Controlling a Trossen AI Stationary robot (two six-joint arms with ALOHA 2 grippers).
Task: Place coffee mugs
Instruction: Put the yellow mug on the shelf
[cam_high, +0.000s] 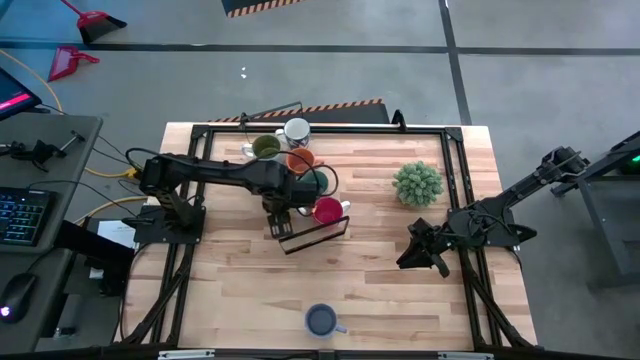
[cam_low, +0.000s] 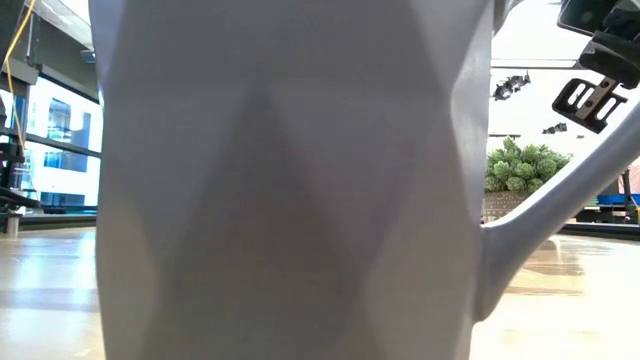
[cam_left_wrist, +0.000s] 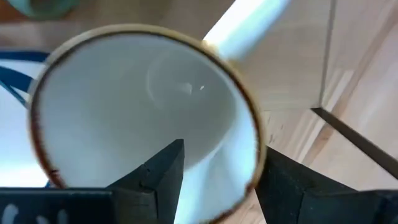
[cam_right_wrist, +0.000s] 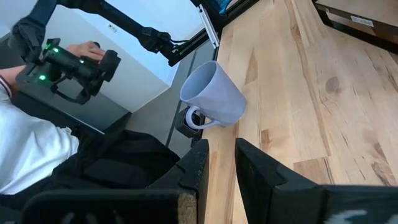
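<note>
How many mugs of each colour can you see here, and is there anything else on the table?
White or cream mugs: 2
Olive green mug: 1
Orange mug: 1
Teal mug: 1
Red mug: 1
Blue mug: 1
Potted plant: 1
Total: 8

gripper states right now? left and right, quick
Left gripper: open, fingers straddling the white mug's rim, among the clustered mugs.
Right gripper: empty, narrow gap between its fingers, waiting at the table's right side.
</note>
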